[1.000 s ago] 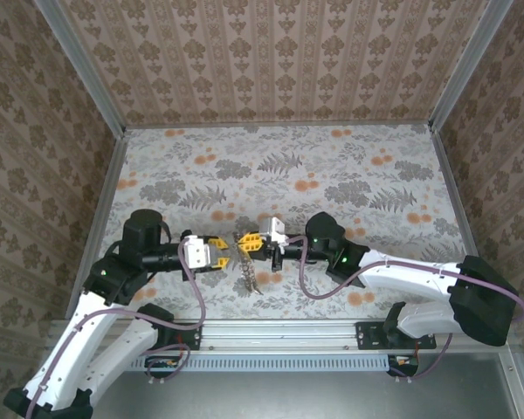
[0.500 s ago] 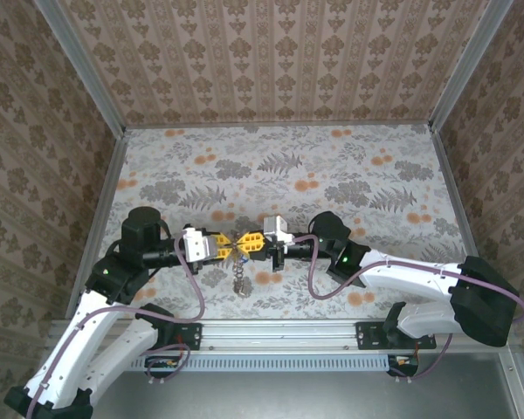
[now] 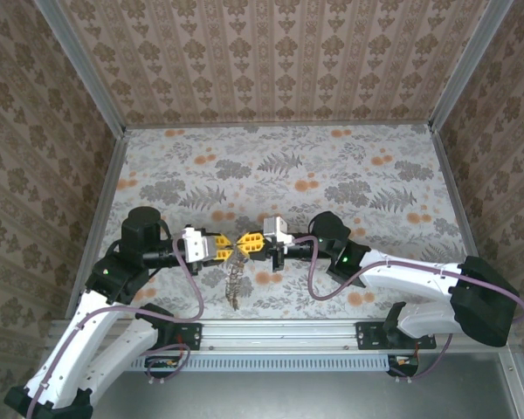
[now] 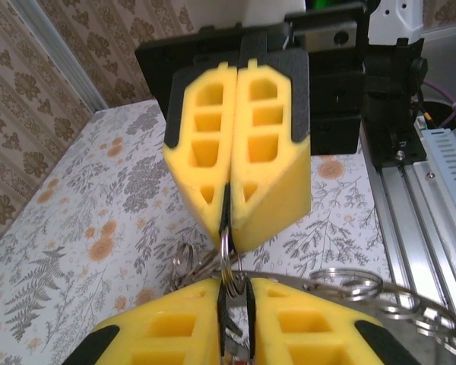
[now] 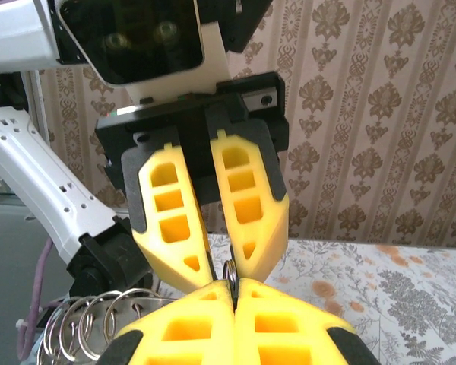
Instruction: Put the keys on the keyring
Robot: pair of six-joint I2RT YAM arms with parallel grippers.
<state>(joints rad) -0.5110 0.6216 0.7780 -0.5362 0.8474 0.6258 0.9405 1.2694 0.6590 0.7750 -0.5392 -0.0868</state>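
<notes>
Left arm: forearm level, reaching toward 3 o'clock in the top view, with the left gripper (image 3: 230, 249) nose to nose with its partner.
Right arm: forearm level, reaching toward 9 o'clock, with the right gripper (image 3: 243, 243) at the same height.
Left fingers: nearly together, not yet pinching the ring.
Right fingers: pressed together, the ring's wire caught at their tips.
Keyring (image 3: 234, 279): its ring sits between the two sets of tips, and its chain trails toward 6 o'clock over the floral table (image 3: 332, 175).
</notes>
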